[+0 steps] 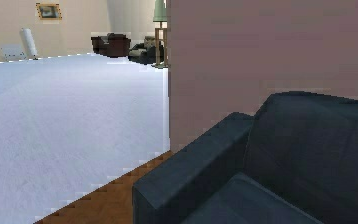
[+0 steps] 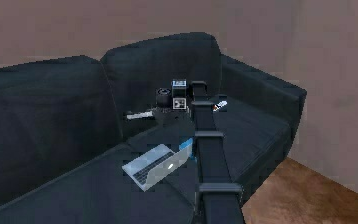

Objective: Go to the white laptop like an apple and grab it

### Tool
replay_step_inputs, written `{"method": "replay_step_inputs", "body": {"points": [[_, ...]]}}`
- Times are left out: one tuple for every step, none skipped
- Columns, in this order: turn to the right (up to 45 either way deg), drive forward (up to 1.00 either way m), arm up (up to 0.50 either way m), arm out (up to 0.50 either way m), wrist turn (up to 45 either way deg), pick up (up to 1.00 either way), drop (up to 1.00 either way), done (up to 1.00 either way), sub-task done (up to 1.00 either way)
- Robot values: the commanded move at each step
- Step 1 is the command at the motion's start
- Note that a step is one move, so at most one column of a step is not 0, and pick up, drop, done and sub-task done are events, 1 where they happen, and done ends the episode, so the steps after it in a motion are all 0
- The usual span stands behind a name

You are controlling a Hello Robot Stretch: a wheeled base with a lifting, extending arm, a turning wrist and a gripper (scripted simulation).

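A white-and-grey laptop (image 2: 159,163) lies half folded on the seat of a dark sofa (image 2: 57,110) in the arm side view. The arm's dark bar (image 2: 213,165) rises past the laptop's right side. At its far end sit two white marker squares, and left of them my gripper (image 2: 142,116), in front of the sofa's backrest and farther up the picture than the laptop. I cannot tell whether it holds anything. The sofa's dark end (image 1: 277,160) also fills the forward view's lower right.
A small pale object (image 2: 222,104) lies on the sofa seat right of the arm. In the forward view a pinkish wall (image 1: 257,50) stands ahead, with pale carpet (image 1: 67,120) to its left. Far off are dark armchairs (image 1: 112,44), a floor lamp (image 1: 161,30) and a framed picture (image 1: 49,10).
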Motion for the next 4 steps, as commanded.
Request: {"method": "replay_step_inputs", "body": {"points": [[0.0,0.0,-0.3,0.0,0.0,0.0,0.0,0.0,0.0],[0.0,0.0,0.0,0.0,0.0,1.0,0.0,0.0,0.0],[0.0,0.0,0.1,0.0,0.0,0.0,0.0,0.0,0.0],[0.0,0.0,0.0,0.0,0.0,0.0,0.0,1.0,0.0]]}}
